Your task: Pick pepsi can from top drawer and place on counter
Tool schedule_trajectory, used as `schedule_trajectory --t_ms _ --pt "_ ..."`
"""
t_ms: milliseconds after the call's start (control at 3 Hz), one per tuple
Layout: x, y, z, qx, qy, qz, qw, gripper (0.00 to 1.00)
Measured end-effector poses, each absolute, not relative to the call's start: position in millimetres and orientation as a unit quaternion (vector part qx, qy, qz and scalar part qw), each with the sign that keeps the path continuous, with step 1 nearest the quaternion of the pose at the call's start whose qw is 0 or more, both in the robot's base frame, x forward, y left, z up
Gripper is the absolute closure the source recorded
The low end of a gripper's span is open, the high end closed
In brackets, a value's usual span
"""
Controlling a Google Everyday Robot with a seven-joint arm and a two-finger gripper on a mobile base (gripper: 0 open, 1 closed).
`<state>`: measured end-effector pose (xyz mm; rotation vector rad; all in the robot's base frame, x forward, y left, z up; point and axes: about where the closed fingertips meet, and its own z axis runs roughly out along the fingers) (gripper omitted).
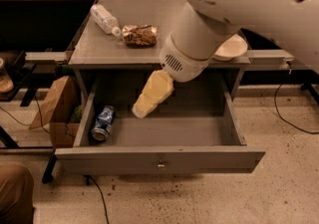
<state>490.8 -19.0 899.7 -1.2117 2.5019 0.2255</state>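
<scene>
The pepsi can (103,123), blue with white markings, lies on its side on the floor of the open top drawer (159,161), against the left wall near the front. My gripper (148,97), cream-coloured, hangs down into the drawer from the big white arm (199,49). It is to the right of the can and above it, apart from it. The counter (94,49) is the grey top above the drawer.
On the counter lie a clear plastic bottle (103,19), a crinkly brown snack bag (139,35) and a pale dish (230,48) at the right edge, partly behind the arm. A brown paper bag and a cardboard box (52,111) stand left of the cabinet. A cable (294,118) runs along the floor at the right.
</scene>
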Motion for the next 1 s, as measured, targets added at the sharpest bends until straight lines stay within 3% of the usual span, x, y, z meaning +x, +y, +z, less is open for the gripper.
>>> schedule_trajectory --t_ms 1000 --pt "495.0 82.2 863.9 -0.208 0.944 0.231 0.111 0.00"
